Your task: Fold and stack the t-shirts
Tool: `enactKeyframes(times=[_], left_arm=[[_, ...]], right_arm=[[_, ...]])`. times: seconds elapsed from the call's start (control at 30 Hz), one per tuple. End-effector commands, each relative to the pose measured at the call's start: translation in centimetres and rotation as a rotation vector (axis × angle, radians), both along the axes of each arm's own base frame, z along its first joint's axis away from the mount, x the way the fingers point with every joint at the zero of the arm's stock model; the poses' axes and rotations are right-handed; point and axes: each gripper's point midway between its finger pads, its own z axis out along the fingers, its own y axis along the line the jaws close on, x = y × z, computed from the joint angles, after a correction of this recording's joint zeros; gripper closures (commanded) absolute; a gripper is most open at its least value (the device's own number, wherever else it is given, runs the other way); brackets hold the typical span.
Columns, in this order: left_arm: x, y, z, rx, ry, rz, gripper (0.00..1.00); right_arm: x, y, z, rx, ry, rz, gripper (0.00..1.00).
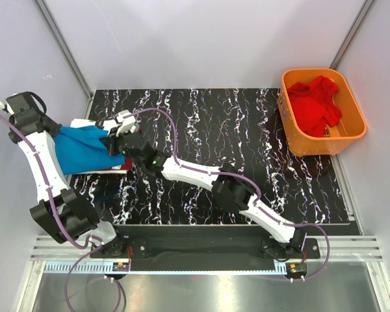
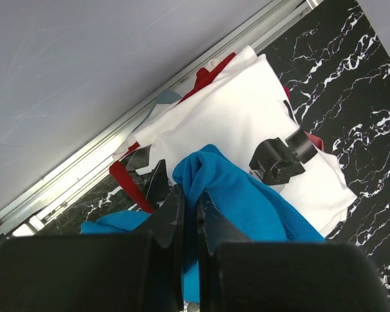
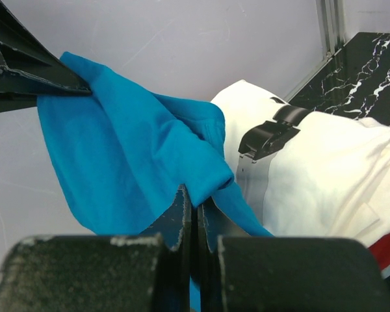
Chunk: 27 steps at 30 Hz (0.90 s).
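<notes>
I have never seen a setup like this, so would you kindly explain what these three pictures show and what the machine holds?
This is a robot with two arms bolted at the near edge of a black marbled table; each ends in a two-finger gripper. The wide picture comes from a fixed camera above and behind the arms. The other two come from cameras on the wrists, each looking along its own fingers. The left gripper and the right gripper are both shut on one blue t-shirt, held above a white t-shirt with black marks; a dark red t-shirt peeks out beneath that. At the far right an orange basket holds a brighter red t-shirt.
</notes>
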Motion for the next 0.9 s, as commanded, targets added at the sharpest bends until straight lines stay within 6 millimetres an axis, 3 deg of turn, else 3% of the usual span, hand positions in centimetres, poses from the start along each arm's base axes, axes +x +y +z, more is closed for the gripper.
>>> enactKeyframes(times=[0.0,0.33,0.57,0.87], left_arm=[[-0.1,0.7,3.1,0.068,-0.061,0.004,1.00],[-0.3,0.8,3.5,0.067,-0.057,0.011,1.00],[-1.4,-0.1,4.5,0.074,-0.092,0.001,1.00],[-2.9,-0.8,4.7,0.087,-0.086,0.006,1.00]], right_arm=[[-0.6,-0.9,5.9,0.091,-0.064,-0.023,1.00],[-0.9,-0.8,5.8,0.067,-0.085,-0.029,1.00],[-2.7,-1.4,9.1,0.085,-0.168,-0.040,1.00],[-4.8,-1.7,10.7,0.091,-0.211,-0.040,1.00]])
